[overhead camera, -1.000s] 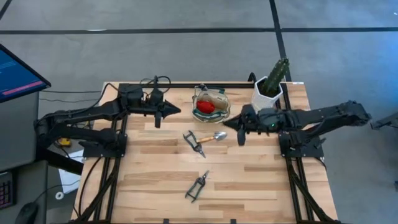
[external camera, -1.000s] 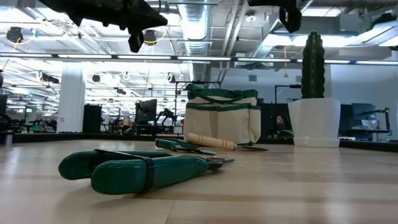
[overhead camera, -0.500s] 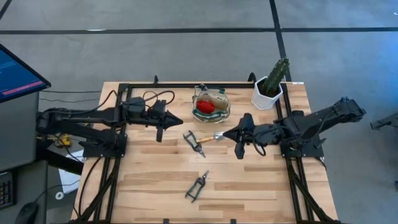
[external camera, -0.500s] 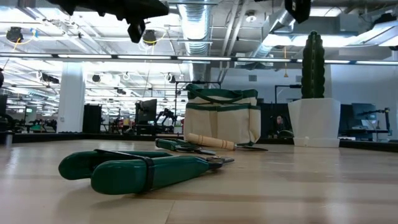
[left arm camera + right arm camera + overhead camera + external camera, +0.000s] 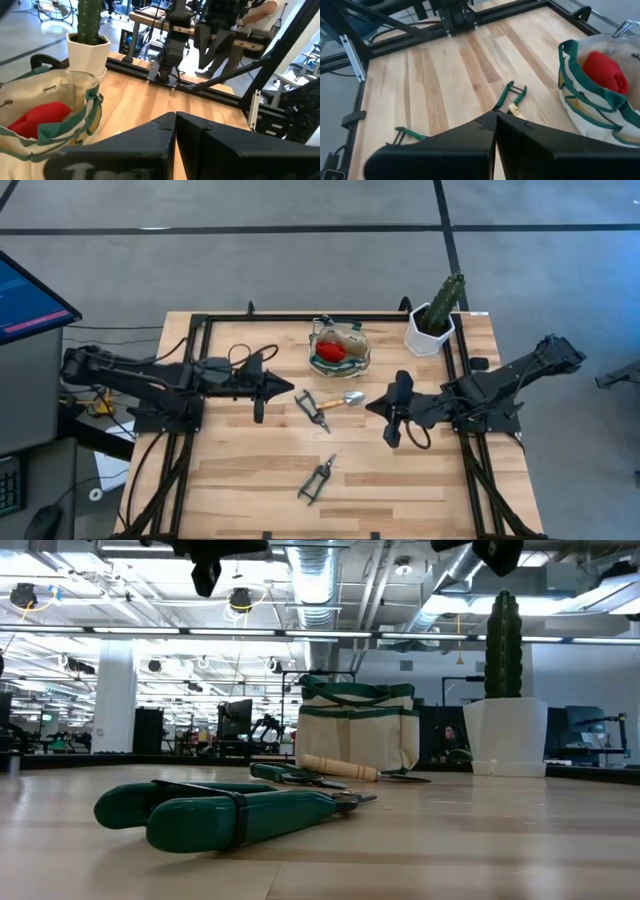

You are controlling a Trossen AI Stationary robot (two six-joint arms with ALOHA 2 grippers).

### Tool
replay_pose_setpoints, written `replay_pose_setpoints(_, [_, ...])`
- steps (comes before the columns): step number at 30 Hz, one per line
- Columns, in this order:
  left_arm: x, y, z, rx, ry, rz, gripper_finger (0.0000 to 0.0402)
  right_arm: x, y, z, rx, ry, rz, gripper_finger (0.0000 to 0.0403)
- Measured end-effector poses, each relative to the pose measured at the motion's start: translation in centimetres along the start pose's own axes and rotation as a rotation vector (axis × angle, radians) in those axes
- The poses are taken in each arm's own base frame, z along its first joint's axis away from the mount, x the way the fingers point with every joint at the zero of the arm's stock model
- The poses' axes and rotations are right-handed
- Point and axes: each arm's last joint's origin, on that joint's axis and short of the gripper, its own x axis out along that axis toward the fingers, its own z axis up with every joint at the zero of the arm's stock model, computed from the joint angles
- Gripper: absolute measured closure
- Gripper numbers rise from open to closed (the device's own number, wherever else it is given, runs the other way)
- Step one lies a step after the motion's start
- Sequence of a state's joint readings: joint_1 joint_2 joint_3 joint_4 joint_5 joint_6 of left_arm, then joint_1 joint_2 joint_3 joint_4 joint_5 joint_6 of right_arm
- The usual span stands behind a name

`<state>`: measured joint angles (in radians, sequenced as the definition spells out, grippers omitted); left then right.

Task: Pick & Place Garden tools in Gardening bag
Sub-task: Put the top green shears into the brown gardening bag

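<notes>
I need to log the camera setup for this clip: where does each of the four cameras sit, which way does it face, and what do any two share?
High view: overhead, straight down on the table; left gripper and right gripper, both shut.
Low view: table-top height, level across green pruning shears to the gardening bag; arm parts along the top edge.
Left wrist view: past its shut fingers toward the bag and cactus pot.
Right wrist view: past its shut fingers toward the bag and trowel.
Shared: all four show the bag.
</notes>
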<state>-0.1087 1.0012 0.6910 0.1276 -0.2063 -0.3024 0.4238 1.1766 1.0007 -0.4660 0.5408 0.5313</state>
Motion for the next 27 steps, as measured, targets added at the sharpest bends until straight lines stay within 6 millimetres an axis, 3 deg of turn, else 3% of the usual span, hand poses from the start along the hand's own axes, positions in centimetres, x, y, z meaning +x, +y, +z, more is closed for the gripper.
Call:
replay_pose_setpoints(13, [-0.6,-2.4,-0.8,0.021,0.015,-0.063,0.0401,0.8,0.0,-0.2,-0.027,0.036,0.013,0.0403])
replay_pose_setpoints(27, [-0.7,-2.2,-1.8,0.063,0.114,-0.041,0.0401,0.8,0.1,0.3,0.126,-0.003,0.03,0.0403])
